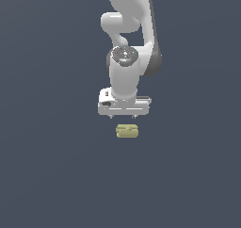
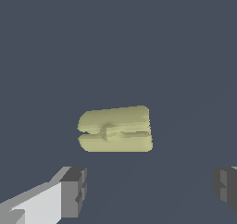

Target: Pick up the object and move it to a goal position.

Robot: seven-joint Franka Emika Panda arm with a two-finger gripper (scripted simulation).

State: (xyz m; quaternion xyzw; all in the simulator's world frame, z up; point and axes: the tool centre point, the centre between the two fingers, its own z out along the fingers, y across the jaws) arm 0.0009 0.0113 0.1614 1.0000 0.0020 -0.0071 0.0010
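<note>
jaws: gripper point(image 1: 123, 117) wide apart, nothing between; in wrist view the fingers point(image 2: 74, 192) sit at both picture edges w/ a big gap
gap vs obj: gap looks only about as wide as the object point(image 2: 115, 128) is long, so clearance is tight
obj pos: olive-yellow lump point(image 1: 126, 131) on the dark floor, just below the fingertips in exterior view, not touching; a bit toward exterior view's right of gripper centre
offset: in wrist view obj isn't between the fingers yet, it's ahead of the finger line, so needs a small lateral shift + descent imo
long axis: runs roughly along the line joining the two fingers, ridges too; closing would squeeze it end-to-end, prob still fits
arm: single Panda point(image 1: 127, 57) hanging straight down over obj, wrist vertical
goal: no marker visible, can't tell where
step: pre-grasp, lift not started
</note>
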